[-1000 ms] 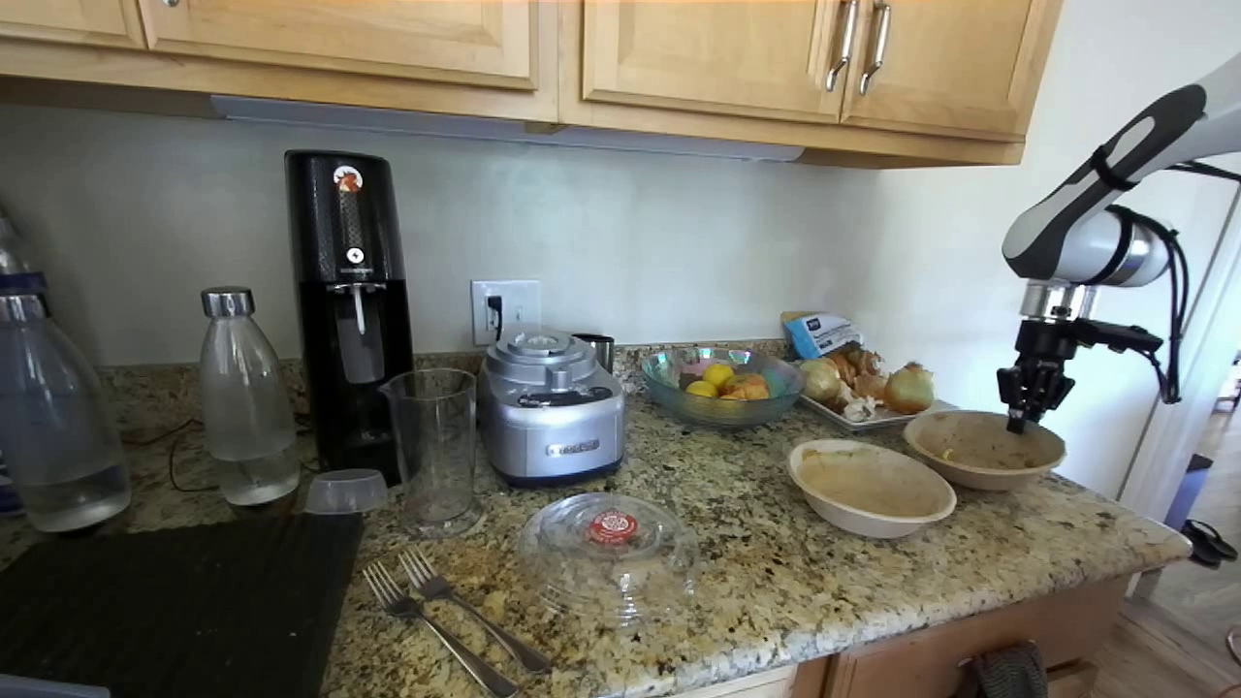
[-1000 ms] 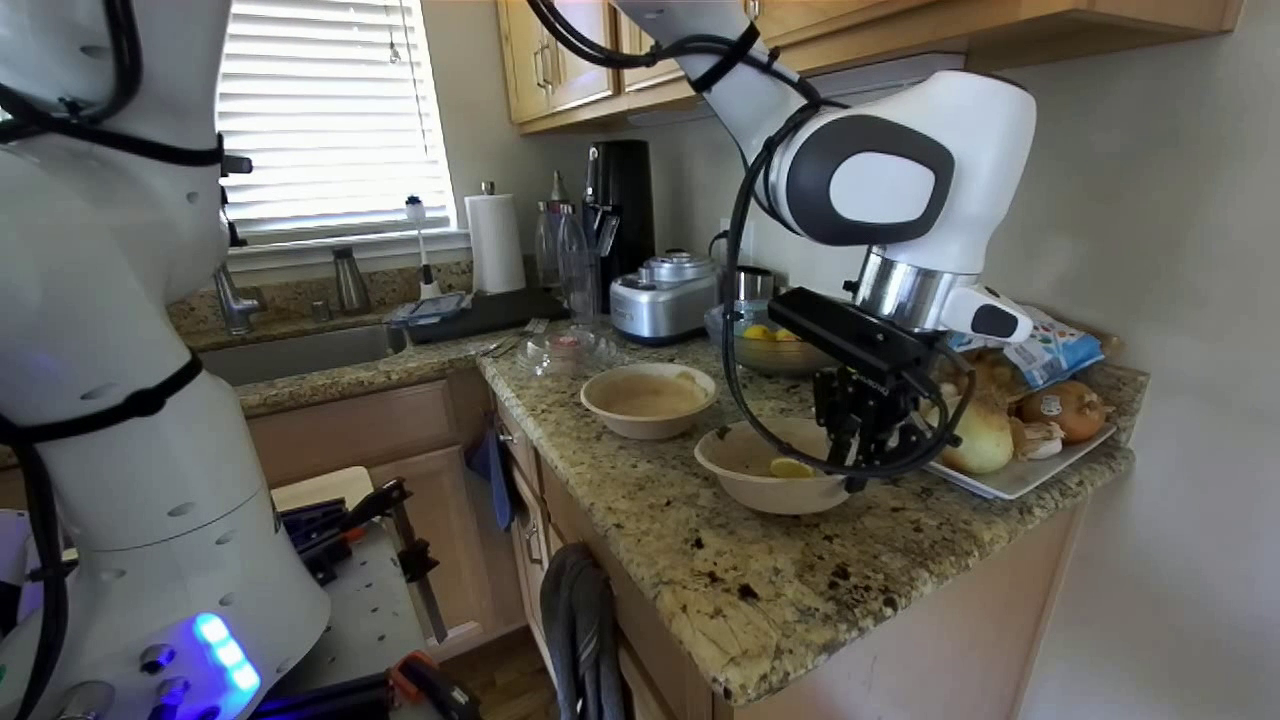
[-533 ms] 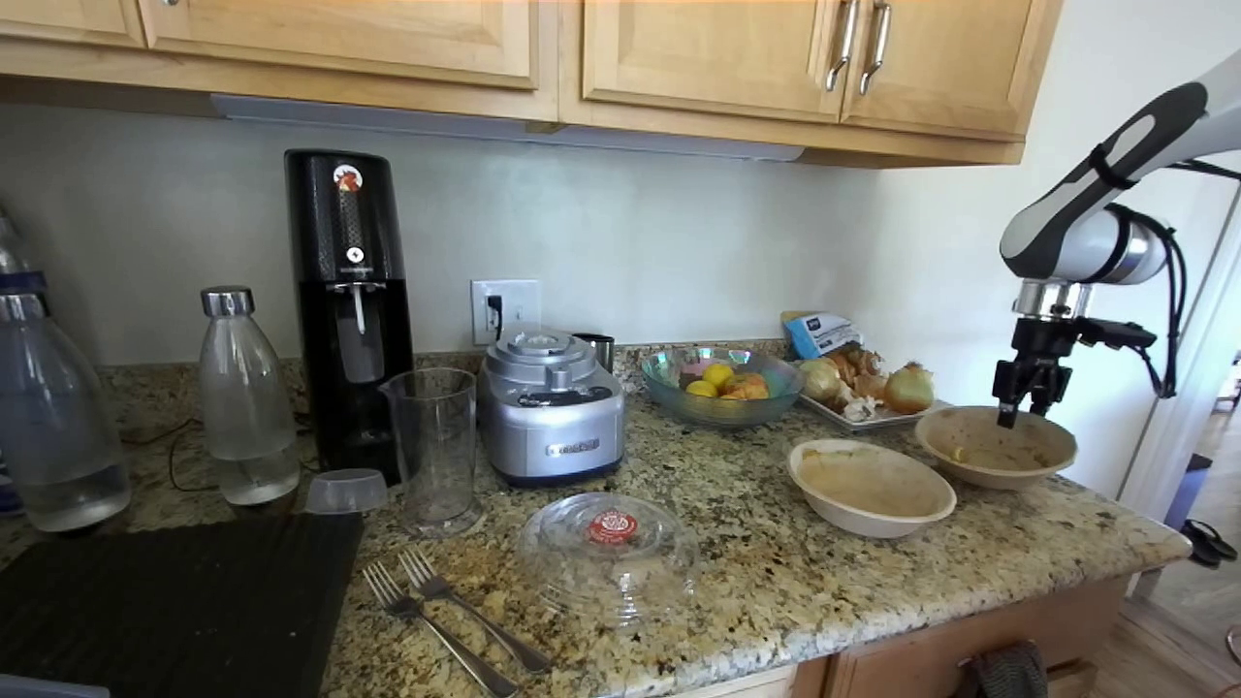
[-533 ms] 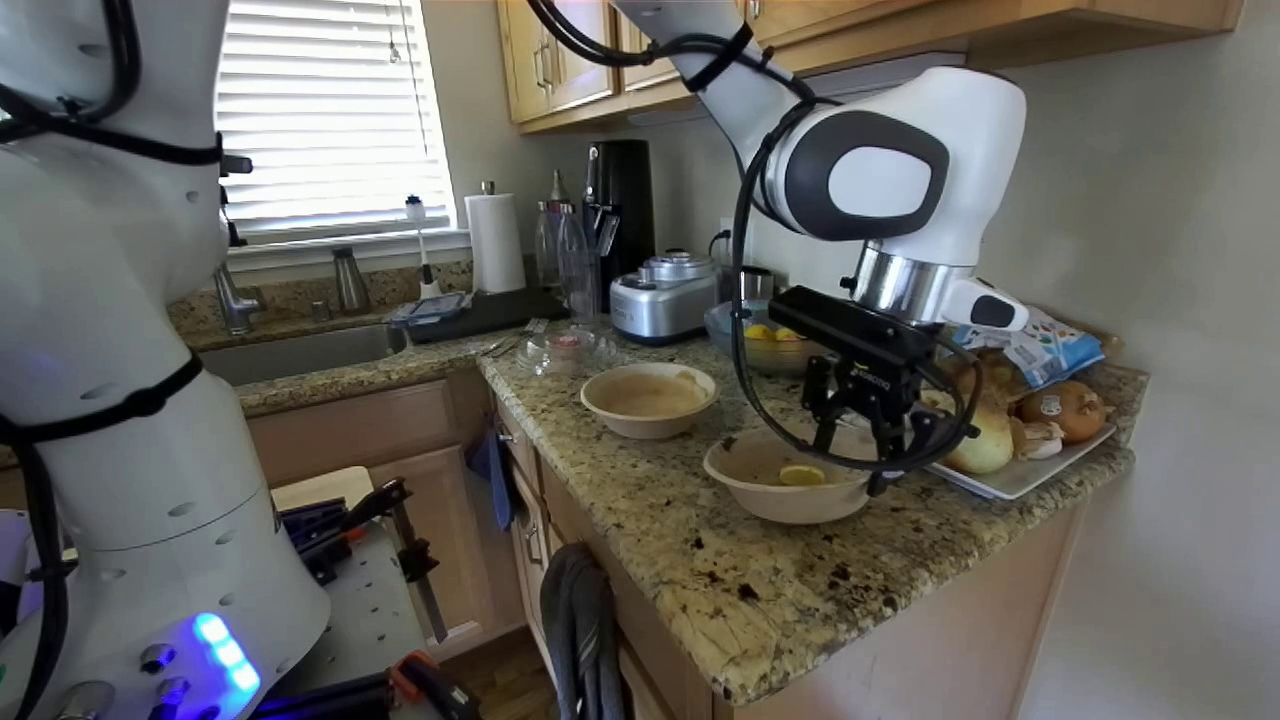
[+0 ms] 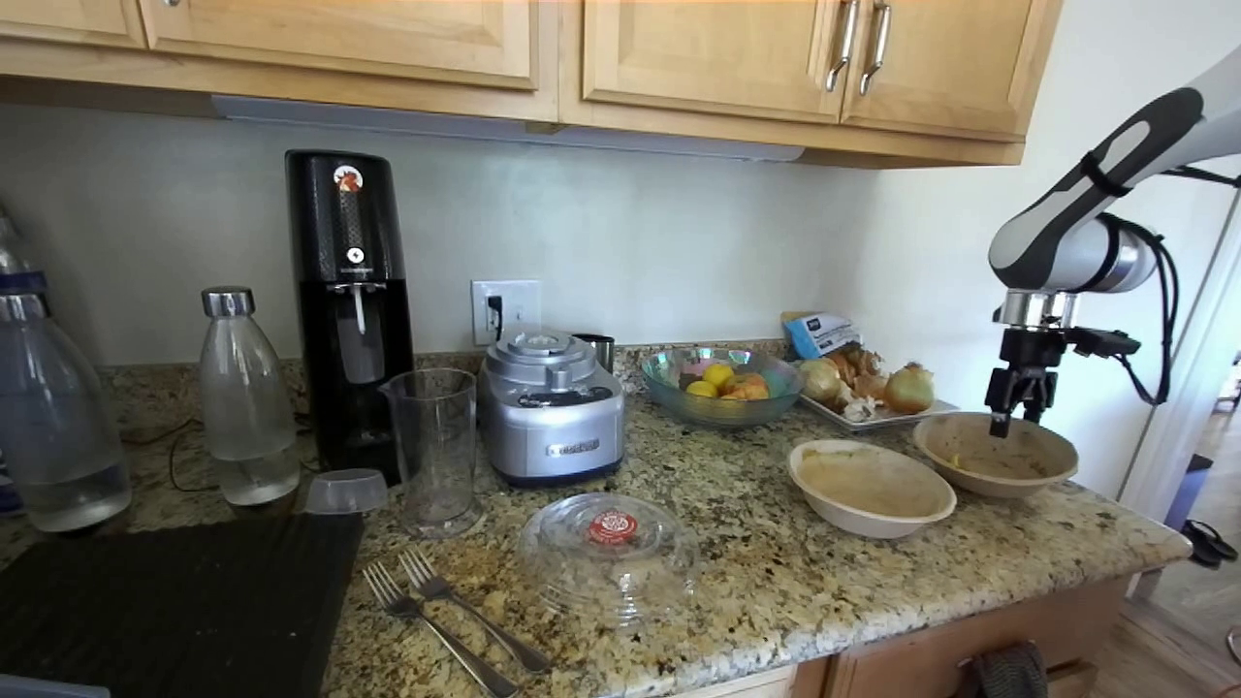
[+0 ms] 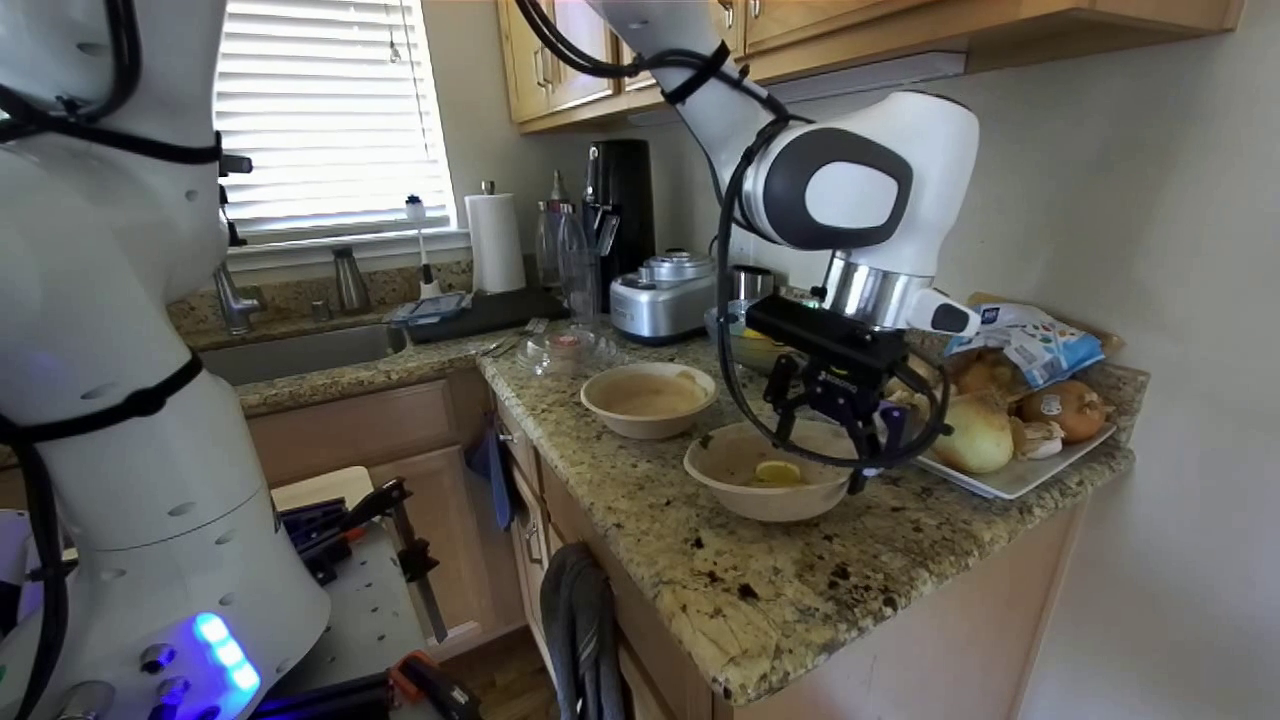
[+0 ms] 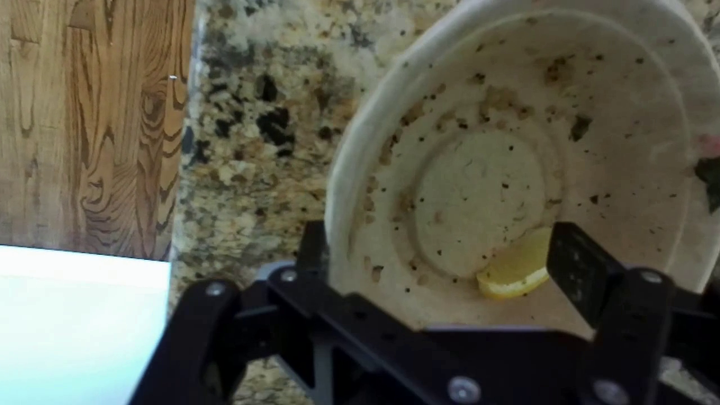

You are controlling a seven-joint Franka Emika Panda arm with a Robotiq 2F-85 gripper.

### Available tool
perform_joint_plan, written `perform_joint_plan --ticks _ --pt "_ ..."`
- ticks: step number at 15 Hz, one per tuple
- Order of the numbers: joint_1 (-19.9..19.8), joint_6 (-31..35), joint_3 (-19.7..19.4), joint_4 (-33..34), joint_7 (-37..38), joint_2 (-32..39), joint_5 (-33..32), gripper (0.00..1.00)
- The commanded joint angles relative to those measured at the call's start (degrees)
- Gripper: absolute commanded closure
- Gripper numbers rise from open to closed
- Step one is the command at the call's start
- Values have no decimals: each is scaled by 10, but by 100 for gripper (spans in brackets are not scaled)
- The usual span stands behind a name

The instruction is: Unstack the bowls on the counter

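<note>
Round tan-beige bowls, 2, stood unstacked; black fingers, spread wide, held nothing; straight-up withdrawal seemed wisest.

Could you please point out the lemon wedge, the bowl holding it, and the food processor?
Lemon wedge (image 7: 516, 265): wrist view, on its yellow flesh.
Bowl (image 7: 478, 175): wrist view, on its inner bottom.
Food processor (image 5: 557, 427): in an exterior view, on its front.

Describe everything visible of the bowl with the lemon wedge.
The bowl is round and shallow, tan-beige with a paler rim, matte like molded pulp. It looks upright on the granite counter, beside the other bowl, not nested. Its inside is stained brown and speckled, with a lemon wedge and dark green flakes. The open tool straddles its rim, one finger outside, one over the inside; touch there unclear.
</note>
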Motion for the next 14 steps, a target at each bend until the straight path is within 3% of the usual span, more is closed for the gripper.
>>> perform_joint_plan --ticks 1,8,14 --pt "5 21 20 -39 -30 -26 -3 0" --pt "47 259 7 -92 45 -10 -80 0" --pt "39 379 14 -143 65 -43 -112 0"
